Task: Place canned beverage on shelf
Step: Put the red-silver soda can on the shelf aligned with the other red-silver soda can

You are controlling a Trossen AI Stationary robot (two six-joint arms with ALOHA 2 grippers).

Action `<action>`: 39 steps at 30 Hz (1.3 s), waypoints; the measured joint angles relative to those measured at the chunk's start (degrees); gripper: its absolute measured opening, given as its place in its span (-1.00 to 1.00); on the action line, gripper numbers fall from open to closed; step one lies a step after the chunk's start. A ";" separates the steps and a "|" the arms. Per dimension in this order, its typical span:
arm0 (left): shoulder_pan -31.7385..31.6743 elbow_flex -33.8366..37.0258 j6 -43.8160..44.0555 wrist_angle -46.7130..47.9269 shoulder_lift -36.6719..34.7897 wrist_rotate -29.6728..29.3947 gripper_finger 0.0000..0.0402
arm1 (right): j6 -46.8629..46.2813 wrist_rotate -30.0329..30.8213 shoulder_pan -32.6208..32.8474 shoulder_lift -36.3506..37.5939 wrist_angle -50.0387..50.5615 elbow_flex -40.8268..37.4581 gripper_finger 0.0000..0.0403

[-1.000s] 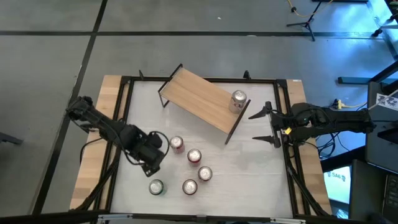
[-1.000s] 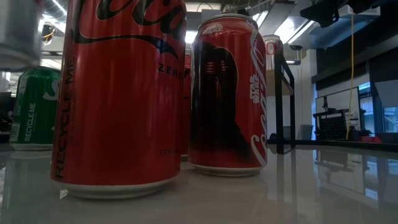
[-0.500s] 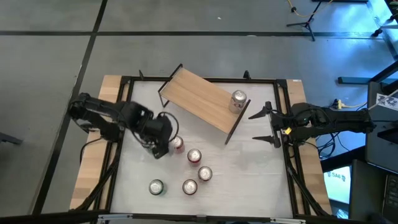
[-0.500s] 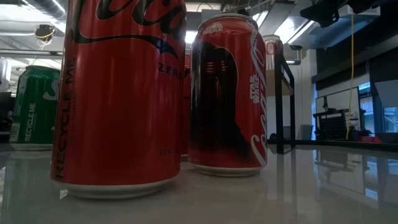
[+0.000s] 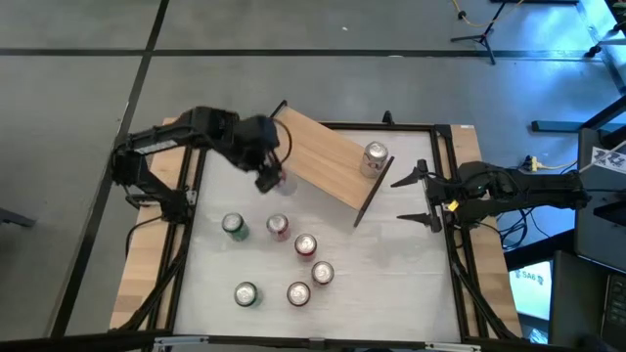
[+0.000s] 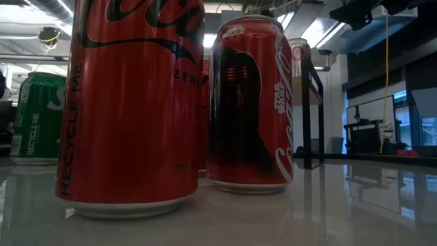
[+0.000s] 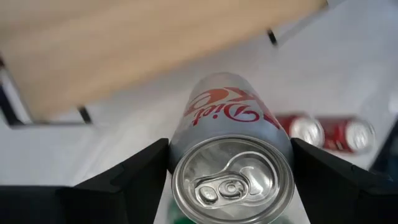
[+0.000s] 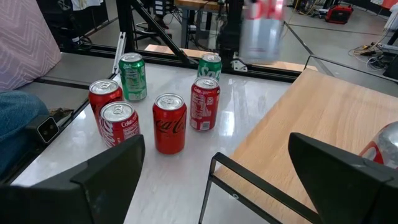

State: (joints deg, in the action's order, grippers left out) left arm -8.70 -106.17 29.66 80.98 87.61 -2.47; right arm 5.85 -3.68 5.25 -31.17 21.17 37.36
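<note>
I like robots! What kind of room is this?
Probably a robot lab or workshop. Two arms sit at a framed table with soda cans and a small shelf; stands and cables fill the room behind.

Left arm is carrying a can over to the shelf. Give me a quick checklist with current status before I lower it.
1. Grip: left pincer shut on the silver Diet Coke can, a finger on each side. Ok.
2. Position: in the high view the can sits at the shelf's left end, by its edge; whether it is over the board, cannot tell.
3. Landing spot: bare wood at that end; the only can on the shelf is at the right end. Ok.
4. Right pincer: open, parked off the shelf's right end. Ok.
5. Table cans: upright, apart from the shelf. Ok.
</note>
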 joint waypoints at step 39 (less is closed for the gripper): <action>-8.07 -0.04 -18.66 -26.43 10.60 14.22 0.43 | 1.95 -0.42 0.01 -13.29 -19.86 0.00 0.95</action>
State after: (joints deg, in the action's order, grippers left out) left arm -16.77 -106.21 11.00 54.54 98.21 11.75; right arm 7.79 -4.10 5.26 -44.46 1.31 37.36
